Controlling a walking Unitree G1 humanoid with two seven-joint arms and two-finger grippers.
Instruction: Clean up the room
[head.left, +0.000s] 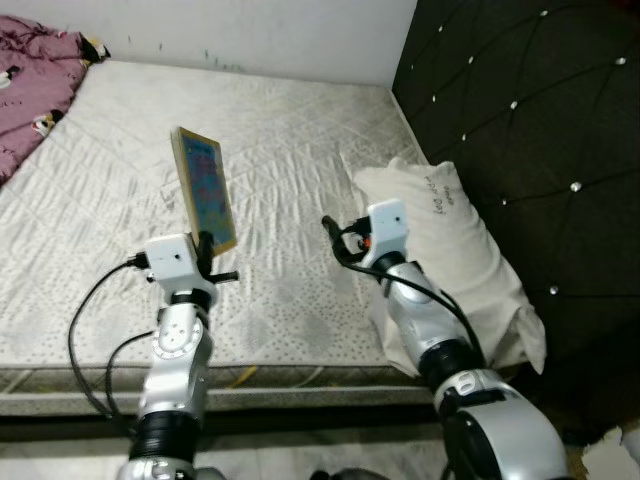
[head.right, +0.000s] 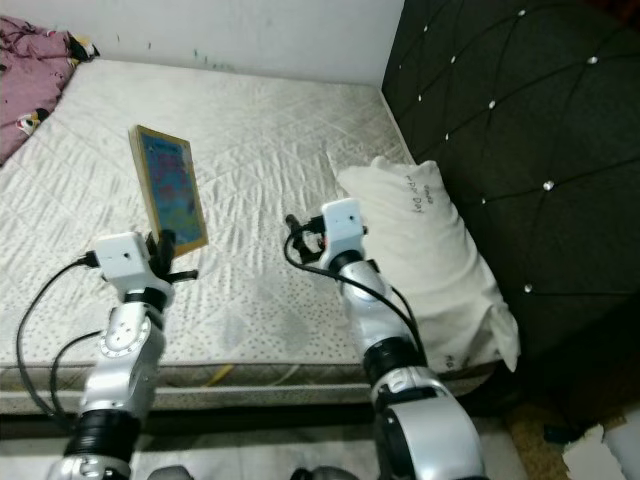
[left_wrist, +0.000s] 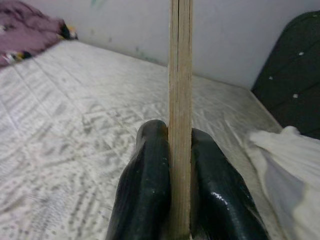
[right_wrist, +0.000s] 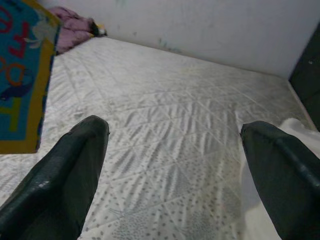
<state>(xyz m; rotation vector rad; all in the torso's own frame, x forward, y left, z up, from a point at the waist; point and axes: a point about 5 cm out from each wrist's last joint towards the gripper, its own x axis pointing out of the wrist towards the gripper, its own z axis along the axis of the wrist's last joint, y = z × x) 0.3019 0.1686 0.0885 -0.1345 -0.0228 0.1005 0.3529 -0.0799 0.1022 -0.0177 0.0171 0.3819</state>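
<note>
A bare quilted mattress (head.left: 120, 200) fills the room's near side, set against a white wall (head.left: 260, 30) and a dark tufted headboard (head.left: 520, 130). The mattress serves as the landmark here. Above its near half, the left gripper (head.left: 205, 245) has its two fingers (left_wrist: 150, 190) pressed tight on the lower edge of a thin wooden puzzle board (head.left: 205, 188), which stands upright and lifted off the mattress, its colourful printed face turned toward the headboard side. Further toward the headboard, above the mattress near its front edge, the right gripper (right_wrist: 175, 185) hovers with its fingers spread wide and nothing between them. A white pillow (head.left: 450, 250) lies at the mattress's headboard end, partly hanging over the front edge. A crumpled pink blanket (head.left: 35, 75) sits bunched at the mattress's far corner, well apart from both grippers.

As for progress, the board appears to be picked up but not yet put away, so that step looks half done. The blanket remains unfolded and the pillow sits askew, so most of the tidying seems still ahead.
</note>
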